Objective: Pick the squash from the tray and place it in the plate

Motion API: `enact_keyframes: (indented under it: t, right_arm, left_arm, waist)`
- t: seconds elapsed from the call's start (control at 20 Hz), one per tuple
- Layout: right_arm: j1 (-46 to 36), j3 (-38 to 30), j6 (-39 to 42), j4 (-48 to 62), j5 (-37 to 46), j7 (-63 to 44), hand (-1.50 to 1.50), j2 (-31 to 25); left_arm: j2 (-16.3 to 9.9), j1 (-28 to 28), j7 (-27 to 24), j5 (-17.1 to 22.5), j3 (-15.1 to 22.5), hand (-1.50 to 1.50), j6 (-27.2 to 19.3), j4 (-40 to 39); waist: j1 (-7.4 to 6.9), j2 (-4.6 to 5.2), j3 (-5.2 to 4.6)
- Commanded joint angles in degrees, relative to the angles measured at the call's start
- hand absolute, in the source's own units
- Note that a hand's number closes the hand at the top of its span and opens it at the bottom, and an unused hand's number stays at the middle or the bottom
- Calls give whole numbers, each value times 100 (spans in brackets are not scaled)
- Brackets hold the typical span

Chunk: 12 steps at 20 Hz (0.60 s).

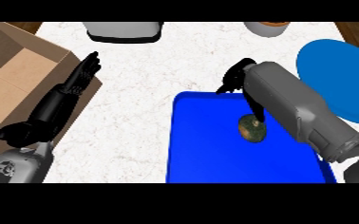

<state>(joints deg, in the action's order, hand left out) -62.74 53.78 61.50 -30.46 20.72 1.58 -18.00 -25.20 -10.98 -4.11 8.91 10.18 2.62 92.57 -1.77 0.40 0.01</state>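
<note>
Right hand (238, 78) over tray (210, 142), thumb touching squash (252, 129)

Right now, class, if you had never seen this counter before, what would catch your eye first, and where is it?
The bright blue tray at the lower middle stands out first, with a small green squash lying on it. The robot's right hand reaches over the tray's far edge, one of its fingers coming down to the squash. A blue plate shows at the right edge.
</note>
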Motion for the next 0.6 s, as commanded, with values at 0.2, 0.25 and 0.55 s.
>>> enact_keyframes:
  t: [0.2, 0.25, 0.55]
  right_arm:
    - [325, 424, 500, 23, 345, 674, -150, 85]
    - [322, 523, 439, 47, 441, 946, -150, -186]
    - [554, 842, 626, -299, 500, 928, -150, -280]
  left_arm:
    - [291, 94, -29, -282, 108, 0, -143, -46]
    - [144, -64, 234, -146, 15, 0, 2, 128]
    - [166, -44, 208, -171, -59, 0, 23, 147]
  waist:
    - [48, 2, 0]
    - [19, 12, 4]
    - [67, -7, -1]
